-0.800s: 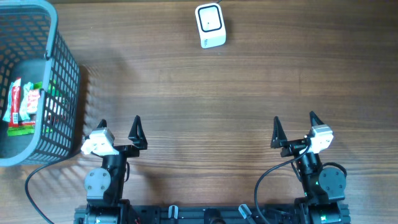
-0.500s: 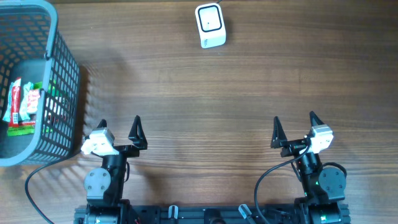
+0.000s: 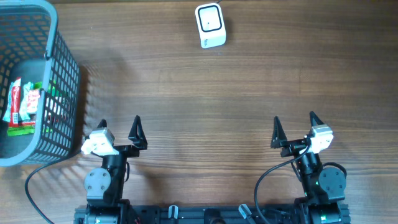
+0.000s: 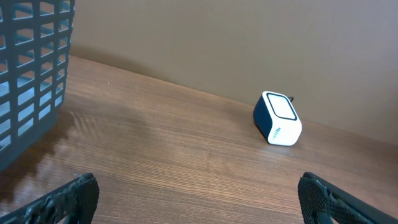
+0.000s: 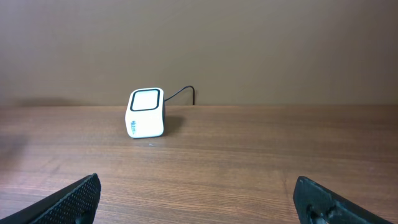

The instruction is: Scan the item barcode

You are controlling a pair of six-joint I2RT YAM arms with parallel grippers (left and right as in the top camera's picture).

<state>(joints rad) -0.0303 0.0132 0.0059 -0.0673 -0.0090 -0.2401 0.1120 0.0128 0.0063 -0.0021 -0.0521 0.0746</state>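
While parked well above the near edge of the desk (image 3: 199, 93), shows the left end effector (image 3: 119, 122) and the right end effector (image 3: 295, 118) both with fingers spread wide apart, gripping nothing. Finds the red and white packets (image 3: 18, 102) lying inside the grey basket (image 3: 65, 68) on the left side, near the left end effector. Places the white scanner (image 3: 210, 25) at the far edge, well apart from both.

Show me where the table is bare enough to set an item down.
Bare table lies between the barcode scanner, the basket, and the left end effector and right end effector; also right of the scanner. Only the far left is crowded: the basket holds packets.
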